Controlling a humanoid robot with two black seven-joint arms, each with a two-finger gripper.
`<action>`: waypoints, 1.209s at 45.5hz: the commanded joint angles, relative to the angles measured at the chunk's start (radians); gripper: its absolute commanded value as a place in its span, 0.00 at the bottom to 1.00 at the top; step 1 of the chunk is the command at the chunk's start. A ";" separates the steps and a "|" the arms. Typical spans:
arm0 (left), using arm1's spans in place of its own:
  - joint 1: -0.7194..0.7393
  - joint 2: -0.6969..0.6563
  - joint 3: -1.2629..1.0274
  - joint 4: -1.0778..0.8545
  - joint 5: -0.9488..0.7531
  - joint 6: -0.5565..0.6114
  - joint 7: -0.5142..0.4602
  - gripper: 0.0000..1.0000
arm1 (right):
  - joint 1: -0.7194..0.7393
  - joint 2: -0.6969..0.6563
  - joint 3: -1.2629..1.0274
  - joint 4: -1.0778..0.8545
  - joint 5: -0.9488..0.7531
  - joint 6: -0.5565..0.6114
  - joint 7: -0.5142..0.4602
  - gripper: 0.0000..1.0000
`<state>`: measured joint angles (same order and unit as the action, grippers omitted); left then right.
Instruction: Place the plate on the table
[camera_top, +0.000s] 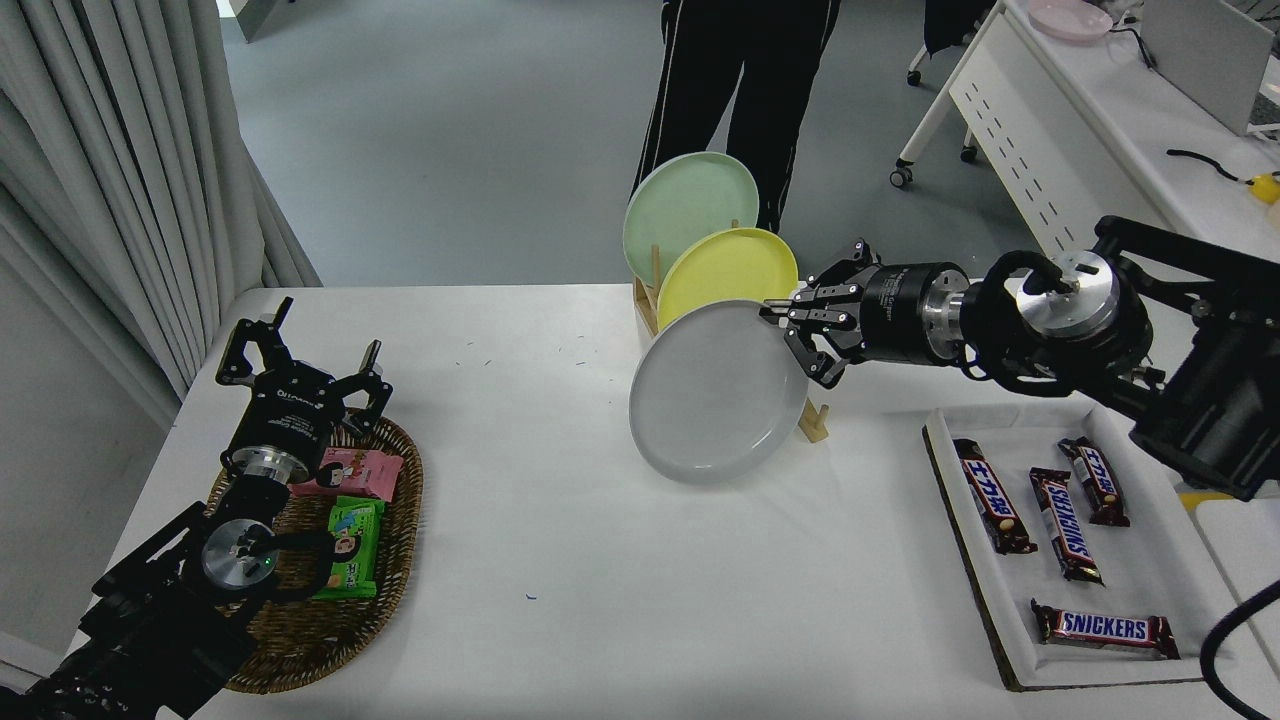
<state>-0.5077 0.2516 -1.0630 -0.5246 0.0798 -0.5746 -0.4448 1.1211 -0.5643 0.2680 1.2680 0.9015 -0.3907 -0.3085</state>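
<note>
One grey plate (712, 393) is in my right hand (790, 318), which is pinched tight on its top right rim; the plate is tilted up on edge in front of the wooden rack (812, 421), over the white counter (560, 560). Two more plates stand in the rack behind it, yellow plate (728, 270) and green plate (688, 203). My left hand (300, 372) sits spread wide with nothing in it over the basket (300, 640).
</note>
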 joint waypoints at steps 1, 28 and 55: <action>0.000 0.000 0.000 0.000 0.000 0.001 0.000 1.00 | -0.044 0.035 0.050 0.019 0.051 -0.192 0.003 0.00; 0.000 0.000 0.000 0.000 0.000 -0.001 0.000 1.00 | -0.173 0.224 0.145 -0.229 0.155 -0.395 -0.150 0.00; 0.000 0.000 0.000 0.000 0.000 -0.001 0.000 1.00 | -0.260 0.411 0.175 -0.490 0.128 -0.395 -0.213 0.00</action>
<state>-0.5077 0.2516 -1.0631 -0.5246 0.0798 -0.5751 -0.4449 0.9068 -0.2031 0.4375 0.8506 1.0388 -0.7829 -0.5030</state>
